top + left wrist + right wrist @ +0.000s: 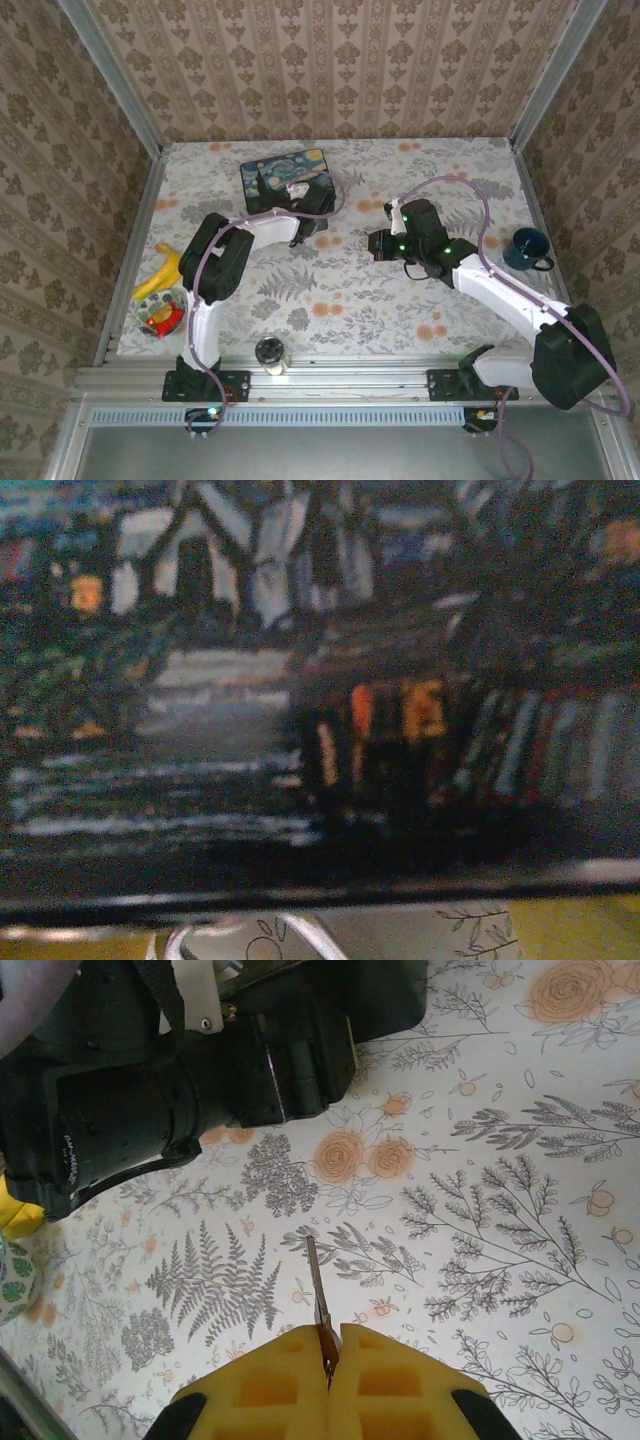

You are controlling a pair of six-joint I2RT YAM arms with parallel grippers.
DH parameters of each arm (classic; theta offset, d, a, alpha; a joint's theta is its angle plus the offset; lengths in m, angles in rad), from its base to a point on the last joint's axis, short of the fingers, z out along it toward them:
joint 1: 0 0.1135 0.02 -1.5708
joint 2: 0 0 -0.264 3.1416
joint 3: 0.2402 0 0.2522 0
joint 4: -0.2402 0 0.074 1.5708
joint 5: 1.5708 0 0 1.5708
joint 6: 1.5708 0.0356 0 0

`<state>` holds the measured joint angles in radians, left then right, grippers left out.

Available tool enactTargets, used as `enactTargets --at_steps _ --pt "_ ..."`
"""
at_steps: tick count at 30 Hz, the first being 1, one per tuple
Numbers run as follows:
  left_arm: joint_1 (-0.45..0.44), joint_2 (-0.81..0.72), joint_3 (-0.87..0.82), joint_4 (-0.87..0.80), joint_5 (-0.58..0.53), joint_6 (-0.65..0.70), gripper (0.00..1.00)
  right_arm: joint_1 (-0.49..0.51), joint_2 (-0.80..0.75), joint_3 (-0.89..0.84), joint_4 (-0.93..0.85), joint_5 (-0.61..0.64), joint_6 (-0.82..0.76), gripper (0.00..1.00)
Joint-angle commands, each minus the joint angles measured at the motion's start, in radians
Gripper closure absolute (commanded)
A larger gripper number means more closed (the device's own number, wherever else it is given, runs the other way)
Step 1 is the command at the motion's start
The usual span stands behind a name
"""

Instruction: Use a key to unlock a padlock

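The tiny brass-coloured padlock (318, 938), only its silvery shackle showing, lies just beside the dark-blue starry-night tin box (283, 180), between the wide-apart yellow pads (565, 935) of the left tool (313, 218). The slim yellowish metal key (316, 1285), pinched in the closed right tool (329, 1360), is well apart and might twist on contact. Around them are the floral table (330, 300) and patterned wallpaper walls (330, 70).

**No Legible Writing Was Found**

A short line of small white characters was seen printed on the black arm housing (110, 1120) in the right wrist view. It was too small and too blurred to be read. On the painted lid of the tin box (285, 180) only a picture was made out, and no letters or numbers could be read there.
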<state>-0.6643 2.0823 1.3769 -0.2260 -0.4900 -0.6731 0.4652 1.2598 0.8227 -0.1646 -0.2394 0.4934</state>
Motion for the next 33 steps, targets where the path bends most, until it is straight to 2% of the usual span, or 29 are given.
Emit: enactTargets --at_steps 1,6,16,26,33 --pt "0.021 0.006 0.003 -0.065 -0.054 0.018 0.15 -0.008 0.001 0.020 0.016 -0.011 0.005 1.00" --pt "0.028 -0.030 -0.041 -0.120 -0.055 -0.009 0.19 -0.013 0.006 0.018 0.035 -0.009 0.022 1.00" --pt "0.029 -0.150 -0.168 -0.101 0.013 -0.046 0.22 -0.016 0.010 0.008 0.051 -0.003 0.047 1.00" --pt "0.026 -0.101 -0.118 -0.030 0.078 0.020 0.21 -0.017 0.008 0.013 0.050 -0.015 0.048 1.00" --pt "0.046 -0.083 -0.115 0.008 0.097 0.060 0.37 -0.017 0.001 0.009 0.054 -0.020 0.053 1.00"
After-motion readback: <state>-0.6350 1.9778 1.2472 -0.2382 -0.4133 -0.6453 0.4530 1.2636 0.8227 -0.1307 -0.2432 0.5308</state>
